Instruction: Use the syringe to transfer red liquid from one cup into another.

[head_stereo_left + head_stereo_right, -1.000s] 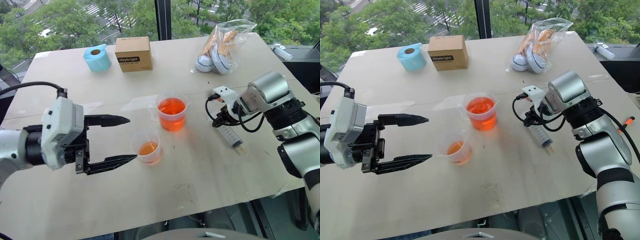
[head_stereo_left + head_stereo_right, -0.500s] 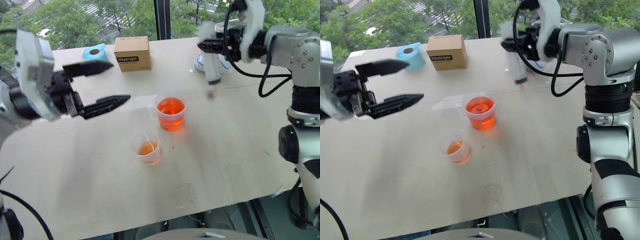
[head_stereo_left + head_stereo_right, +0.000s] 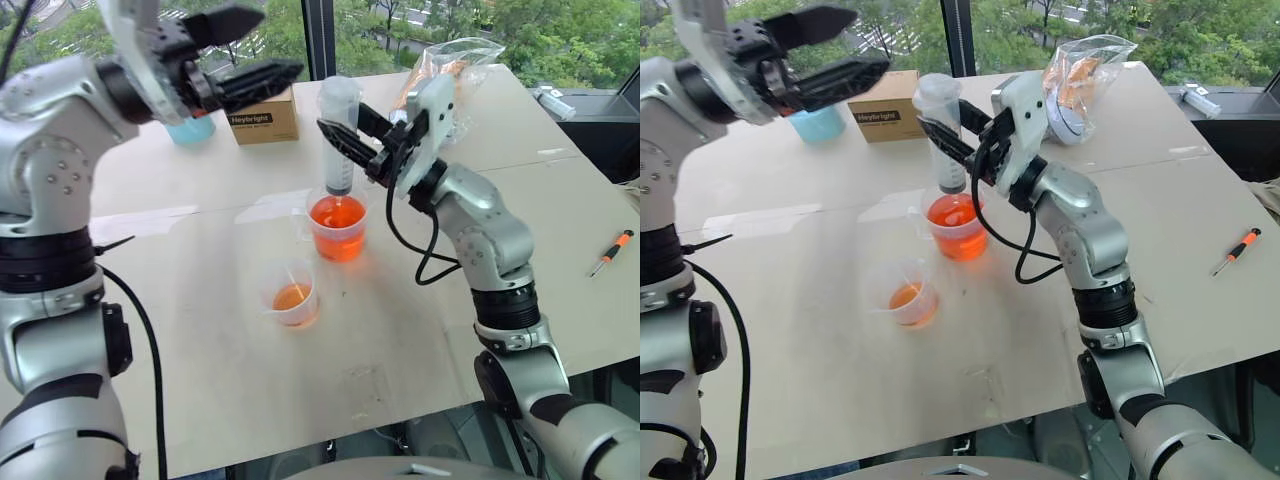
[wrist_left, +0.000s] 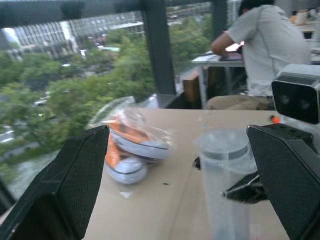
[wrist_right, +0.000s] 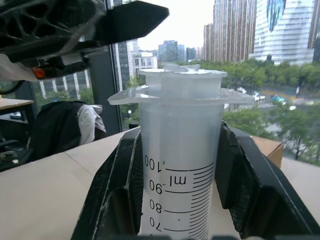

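Note:
My right gripper is shut on the syringe and holds it upright. The syringe's narrow tip points down into the mouth of the larger cup, which is about half full of orange-red liquid. Whether the tip touches the liquid I cannot tell. In the right wrist view the barrel sits between the fingers, with the plunger pushed in. The smaller cup stands nearer me and to the left, with a little orange liquid. My left gripper is open, high up and left of the syringe's top.
A cardboard box and a blue roll sit at the table's far side. A plastic bag lies at the far right. An orange-handled screwdriver lies near the right edge. A person sits at a desk beyond the table.
My right gripper swung left with the syringe and now holds it upright over the larger cup. My left gripper rose and moved forward, still open.

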You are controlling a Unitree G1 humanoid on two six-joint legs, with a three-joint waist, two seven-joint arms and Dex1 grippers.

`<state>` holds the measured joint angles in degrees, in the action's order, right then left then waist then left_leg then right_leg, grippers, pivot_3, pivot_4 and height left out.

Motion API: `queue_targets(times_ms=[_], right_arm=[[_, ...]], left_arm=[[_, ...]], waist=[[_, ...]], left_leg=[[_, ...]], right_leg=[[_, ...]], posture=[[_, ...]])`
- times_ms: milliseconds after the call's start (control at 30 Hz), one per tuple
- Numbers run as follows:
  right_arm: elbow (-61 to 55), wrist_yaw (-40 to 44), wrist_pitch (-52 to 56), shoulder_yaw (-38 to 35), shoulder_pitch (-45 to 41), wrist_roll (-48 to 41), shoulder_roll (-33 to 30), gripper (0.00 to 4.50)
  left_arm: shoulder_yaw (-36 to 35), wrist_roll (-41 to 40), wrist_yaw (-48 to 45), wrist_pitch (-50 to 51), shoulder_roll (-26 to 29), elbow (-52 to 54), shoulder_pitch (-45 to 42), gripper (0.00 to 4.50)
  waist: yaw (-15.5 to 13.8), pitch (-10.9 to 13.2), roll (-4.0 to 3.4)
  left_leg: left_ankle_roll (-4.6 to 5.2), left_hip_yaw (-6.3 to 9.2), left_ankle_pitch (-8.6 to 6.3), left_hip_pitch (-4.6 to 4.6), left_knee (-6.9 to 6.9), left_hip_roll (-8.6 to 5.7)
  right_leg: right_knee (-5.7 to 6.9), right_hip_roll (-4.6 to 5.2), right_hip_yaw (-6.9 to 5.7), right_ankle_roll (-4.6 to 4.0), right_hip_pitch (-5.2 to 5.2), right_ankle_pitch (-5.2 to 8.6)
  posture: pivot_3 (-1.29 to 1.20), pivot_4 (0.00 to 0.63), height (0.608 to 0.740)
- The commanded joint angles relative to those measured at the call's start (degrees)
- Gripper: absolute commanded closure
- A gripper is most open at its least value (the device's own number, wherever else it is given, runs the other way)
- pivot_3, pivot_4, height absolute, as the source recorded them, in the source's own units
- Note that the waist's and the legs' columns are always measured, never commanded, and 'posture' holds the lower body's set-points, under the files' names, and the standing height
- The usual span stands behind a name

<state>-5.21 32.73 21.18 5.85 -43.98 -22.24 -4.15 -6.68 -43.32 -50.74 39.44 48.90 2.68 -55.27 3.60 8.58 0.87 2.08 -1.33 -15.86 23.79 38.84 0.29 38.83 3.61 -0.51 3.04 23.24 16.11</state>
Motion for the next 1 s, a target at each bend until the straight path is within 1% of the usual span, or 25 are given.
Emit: queue_targets(times_ms=[33,333,500,700,933,967,1000], right_arm=[[-0.1,2.2,-7.5,2.7,1.6,3.7,-0.5,3.01],[1.5,2.9,-10.1,5.2,3.4,5.8,0.7,3.01],[1.9,2.5,-10.5,5.4,3.7,6.5,1.2,3.01],[1.5,3.1,-10.8,6.1,4.5,7.0,0.9,3.01],[1.4,3.6,-11.5,6.8,4.9,7.7,0.8,3.01],[1.4,3.6,-11.5,6.9,5.0,7.7,0.8,3.01],[1.4,3.6,-11.6,6.9,5.0,7.7,0.8,3.01]], left_arm=[[0.1,0.6,-1.3,0.4,-0.1,3.3,0.6,0.0],[3.6,5.2,-2.9,-0.4,-1.5,4.4,3.2,0.0],[4.1,5.1,-3.7,0.3,-2.2,7.1,5.7,0.0],[3.9,6.3,-3.3,0.2,-3.5,6.0,4.8,0.0],[3.1,5.7,-3.6,0.8,-4.4,4.9,4.2,0.0],[3.1,5.5,-3.7,1.2,-4.5,4.9,4.3,0.55],[3.0,5.3,-3.8,1.5,-4.5,5.0,4.3,0.84]], waist=[[0.3,0.0,0.0],[0.1,0.0,0.0],[-0.2,0.0,0.01],[-0.6,0.0,0.01],[-1.0,0.0,0.01],[-1.1,0.0,0.01],[-1.1,0.0,0.01]], left_leg=[[-0.02,0.0,0.01,-0.01,0.02,0.01],[-0.07,0.0,0.05,-0.04,0.19,0.05],[-0.07,0.02,0.05,-0.02,0.2,0.05],[-0.07,0.03,0.05,-0.01,0.22,0.06],[-0.07,0.03,0.05,-0.01,0.22,0.06],[-0.07,0.03,0.05,-0.01,0.23,0.06],[-0.07,0.03,0.05,-0.01,0.22,0.06]], right_leg=[[0.02,-0.01,0.01,0.0,0.0,0.0],[0.05,-0.04,0.07,-0.01,-0.01,0.0],[0.05,-0.04,0.06,-0.01,-0.01,0.0],[0.05,-0.03,0.05,-0.01,-0.01,0.0],[0.05,-0.04,0.05,-0.01,-0.01,0.0],[0.05,-0.04,0.05,-0.01,-0.01,0.0],[0.05,-0.04,0.05,-0.01,-0.01,0.0]], posture=[[0.0,0.15,0.74],[0.0,0.15,0.74],[0.0,0.15,0.74],[0.0,0.15,0.74],[0.0,0.15,0.74],[0.0,0.15,0.74],[0.0,0.15,0.74]])
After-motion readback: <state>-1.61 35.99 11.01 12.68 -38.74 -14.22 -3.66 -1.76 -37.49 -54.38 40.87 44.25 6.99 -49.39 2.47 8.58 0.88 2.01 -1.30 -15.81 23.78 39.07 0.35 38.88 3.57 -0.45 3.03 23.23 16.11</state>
